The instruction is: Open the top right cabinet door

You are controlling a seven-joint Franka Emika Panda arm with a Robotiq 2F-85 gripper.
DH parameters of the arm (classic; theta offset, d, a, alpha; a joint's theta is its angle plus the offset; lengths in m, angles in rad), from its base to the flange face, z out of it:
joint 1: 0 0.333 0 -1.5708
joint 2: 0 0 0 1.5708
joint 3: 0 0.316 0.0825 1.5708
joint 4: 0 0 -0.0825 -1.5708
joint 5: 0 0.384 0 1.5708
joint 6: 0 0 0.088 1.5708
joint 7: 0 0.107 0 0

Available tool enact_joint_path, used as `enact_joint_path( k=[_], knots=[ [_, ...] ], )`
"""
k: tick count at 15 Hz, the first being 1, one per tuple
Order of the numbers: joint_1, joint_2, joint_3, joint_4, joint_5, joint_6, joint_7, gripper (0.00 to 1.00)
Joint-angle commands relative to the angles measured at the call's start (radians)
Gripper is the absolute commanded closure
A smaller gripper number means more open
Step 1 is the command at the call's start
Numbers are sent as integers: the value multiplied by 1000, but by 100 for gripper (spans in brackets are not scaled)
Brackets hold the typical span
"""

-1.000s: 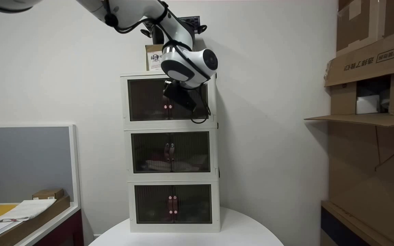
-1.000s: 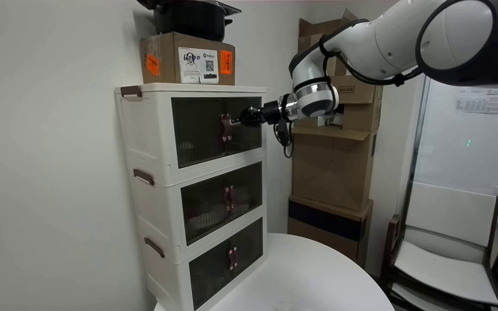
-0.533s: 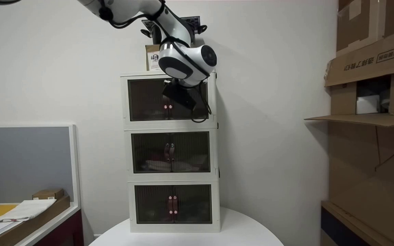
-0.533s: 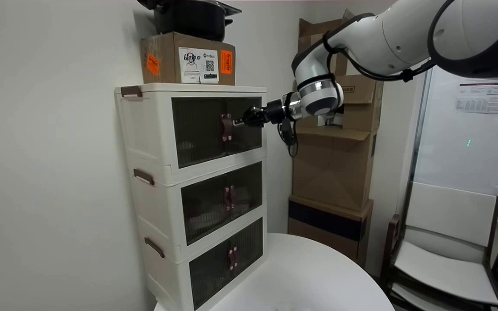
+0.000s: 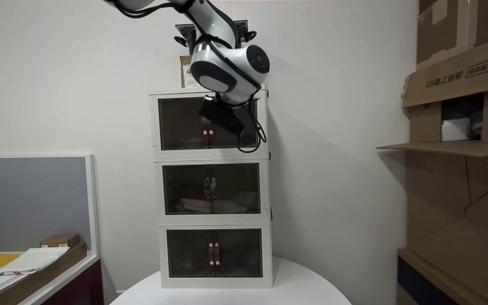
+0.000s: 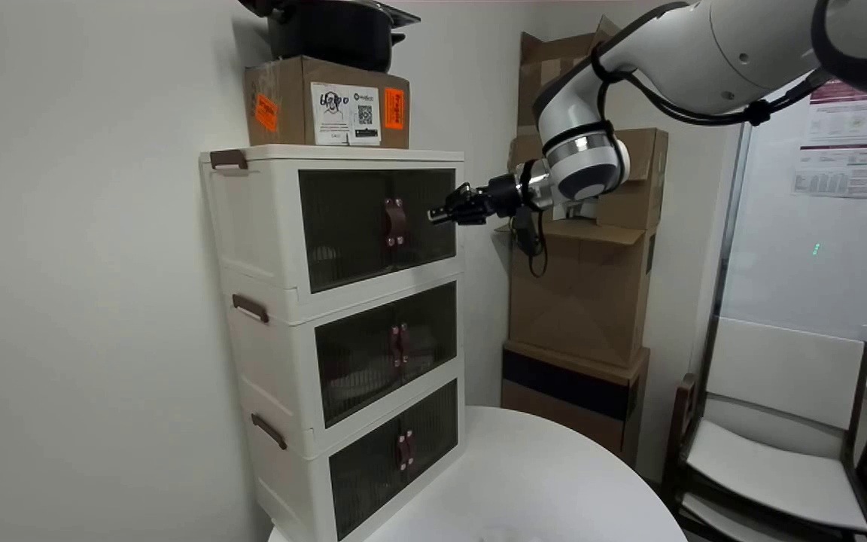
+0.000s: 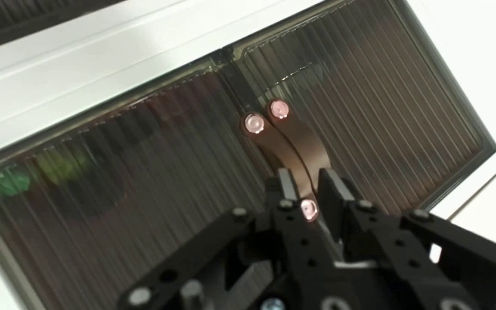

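The top right cabinet door (image 6: 427, 245) is a dark see-through panel, shut flush in the white cabinet's uppermost tier. It also shows in an exterior view (image 5: 227, 142), partly covered by the wrist parts. The wrist view stands upside down; there this door is the left panel (image 7: 114, 193). Its brown handle (image 7: 271, 144) lies beside the left door's handle (image 7: 312, 148). My gripper (image 6: 437, 215) is in front of the right door, apart from it. In the wrist view the fingers (image 7: 306, 181) are parted by a narrow gap with nothing between them. They line up over the handles' near ends.
The left door (image 6: 343, 233) of the top tier is shut. The lower tiers' doors (image 6: 388, 354) are shut too. A cardboard box (image 6: 354, 113) with a black pot (image 6: 336, 34) stands on the cabinet. The cabinet stands on a round white table (image 6: 539, 482). Cardboard boxes (image 6: 584, 301) stand beyond.
My gripper has moved back from the handles, away from the cabinet front, and the arm has drawn back. The cabinet doors have not moved.
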Motion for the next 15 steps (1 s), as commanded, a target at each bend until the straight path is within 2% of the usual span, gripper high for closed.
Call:
enact_joint_path(
  k=[1, 7, 15],
  knots=[
    [25, -41, -3, -35, -22, 71, 11, 46],
    [74, -6, 31, 32, -75, 144, -3, 1],
    [98, 47, 60, 111, -89, 114, -47, 0]
  ],
)
